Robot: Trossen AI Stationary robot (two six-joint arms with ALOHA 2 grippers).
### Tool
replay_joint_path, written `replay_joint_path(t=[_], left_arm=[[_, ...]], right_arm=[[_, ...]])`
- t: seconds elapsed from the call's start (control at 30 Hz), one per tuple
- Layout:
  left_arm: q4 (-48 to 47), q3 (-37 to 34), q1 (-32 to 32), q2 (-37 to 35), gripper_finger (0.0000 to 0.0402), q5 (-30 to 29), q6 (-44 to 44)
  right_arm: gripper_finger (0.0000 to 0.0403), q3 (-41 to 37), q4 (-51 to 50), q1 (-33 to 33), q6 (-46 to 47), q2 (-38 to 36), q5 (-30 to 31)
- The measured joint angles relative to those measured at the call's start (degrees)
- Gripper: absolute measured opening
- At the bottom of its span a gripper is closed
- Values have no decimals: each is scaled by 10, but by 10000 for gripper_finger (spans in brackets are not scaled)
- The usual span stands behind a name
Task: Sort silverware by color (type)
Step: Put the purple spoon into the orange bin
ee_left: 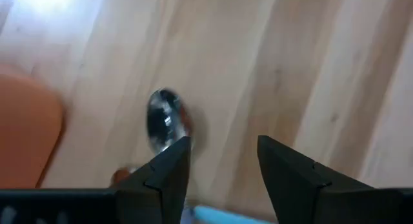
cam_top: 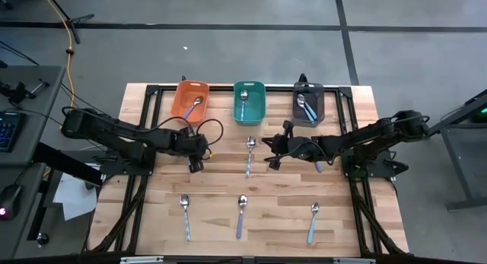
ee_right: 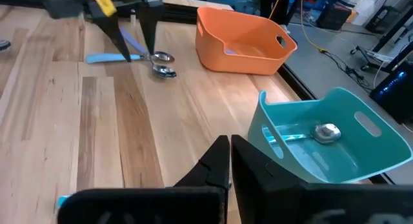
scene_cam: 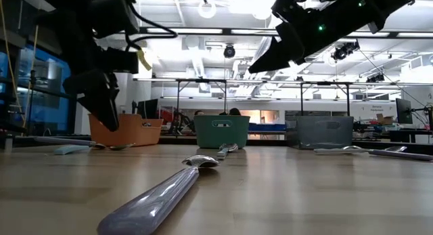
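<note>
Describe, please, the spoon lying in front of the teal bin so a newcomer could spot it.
Find the teal bin, the middle of three at the table's far edge. Straight in front of it a spoon lies, bowl toward the bin. Unlike the three spoons along the near edge, it sits mid-table between both arms.

A purple-handled spoon lies nearest on the bench; behind it stand an orange bin, teal bin and grey bin.

Grey floor; bright ceiling lights
</note>
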Motion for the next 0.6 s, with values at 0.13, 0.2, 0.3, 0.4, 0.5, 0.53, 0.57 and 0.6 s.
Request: replay_joint_path(t=[0.13,0.2,0.3,0.4,0.5,0.53,0.57,0.6], left_arm=[[-39,7,23,-4,193,19,1],[-67,13,32,-15,200,31,8],[-118,20,47,-41,207,46,10],[-144,21,57,-78,208,56,-2],[-156,21,71,-115,208,75,-9],[-163,21,77,-123,208,81,-9],[-168,21,83,-129,208,87,-10],[-170,21,89,-132,208,96,-10]], right_arm=[[0,0,0,-1,-3,0,-6],[0,0,0,-6,-3,0,-23],[0,0,0,-17,-3,0,-60],[0,0,0,-34,-19,0,-81],[0,0,2,-54,-47,0,-94],[0,0,3,-62,-53,0,-98],[0,0,4,-70,-59,0,-102],[0,0,5,-78,-62,0,-111]])
